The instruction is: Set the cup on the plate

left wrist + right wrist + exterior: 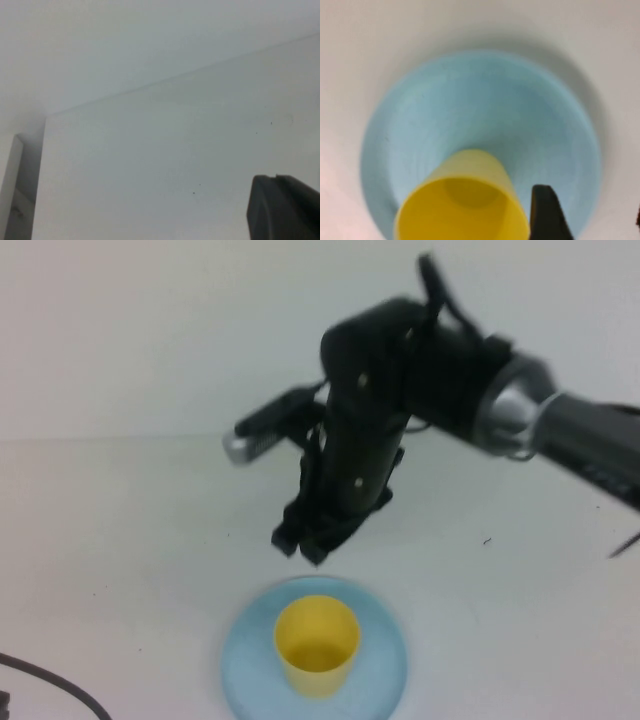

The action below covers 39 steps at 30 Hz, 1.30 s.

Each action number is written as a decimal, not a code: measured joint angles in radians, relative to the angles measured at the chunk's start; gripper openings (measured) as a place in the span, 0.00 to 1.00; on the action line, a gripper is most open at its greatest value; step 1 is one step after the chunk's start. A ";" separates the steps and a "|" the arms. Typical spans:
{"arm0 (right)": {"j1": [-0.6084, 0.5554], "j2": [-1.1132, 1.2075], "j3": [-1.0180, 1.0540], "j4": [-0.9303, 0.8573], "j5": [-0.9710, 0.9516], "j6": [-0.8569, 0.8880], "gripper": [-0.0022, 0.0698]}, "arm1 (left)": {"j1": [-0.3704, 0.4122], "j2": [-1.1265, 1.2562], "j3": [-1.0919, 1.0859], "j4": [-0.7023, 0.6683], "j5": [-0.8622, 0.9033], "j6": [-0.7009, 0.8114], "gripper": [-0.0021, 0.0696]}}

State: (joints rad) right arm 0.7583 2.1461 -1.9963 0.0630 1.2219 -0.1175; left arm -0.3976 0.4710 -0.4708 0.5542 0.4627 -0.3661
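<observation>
The yellow cup (317, 644) stands upright in the middle of the light blue plate (385, 670), near the table's front edge. My right gripper (308, 543) hangs in the air just above and behind the cup, open and empty, touching nothing. In the right wrist view the cup (462, 207) sits on the plate (485, 105), with one dark fingertip (546, 215) beside the cup's rim and the other at the frame's edge. My left gripper (276, 200) shows only in the left wrist view, shut and empty over bare table.
A dark cable (55, 685) lies at the table's front left corner. The right arm (560, 430) reaches in from the right above the white table (120, 540). The table's far edge meets a pale wall (150, 330).
</observation>
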 joint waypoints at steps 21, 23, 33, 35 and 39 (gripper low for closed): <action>0.004 -0.605 0.196 -0.360 0.010 0.135 0.04 | -0.002 0.000 0.026 -0.045 -0.066 -0.046 0.03; 0.004 -0.667 0.309 -0.388 0.010 0.170 0.04 | -0.002 0.000 0.026 -0.046 -0.066 -0.046 0.03; 0.004 -0.970 0.968 -0.383 -0.253 0.324 0.03 | 0.000 0.002 0.026 -0.040 -0.053 -0.030 0.03; 0.004 -1.002 1.069 -0.368 -0.342 0.328 0.03 | 0.000 0.012 0.026 -0.035 -0.053 -0.030 0.03; 0.004 -1.030 1.148 -0.312 -0.450 0.328 0.03 | 0.013 0.019 0.026 -0.035 -0.053 -0.030 0.03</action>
State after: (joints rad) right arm 0.7622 1.1160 -0.8481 -0.2494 0.7715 0.2106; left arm -0.3843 0.4901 -0.4444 0.5197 0.4100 -0.3959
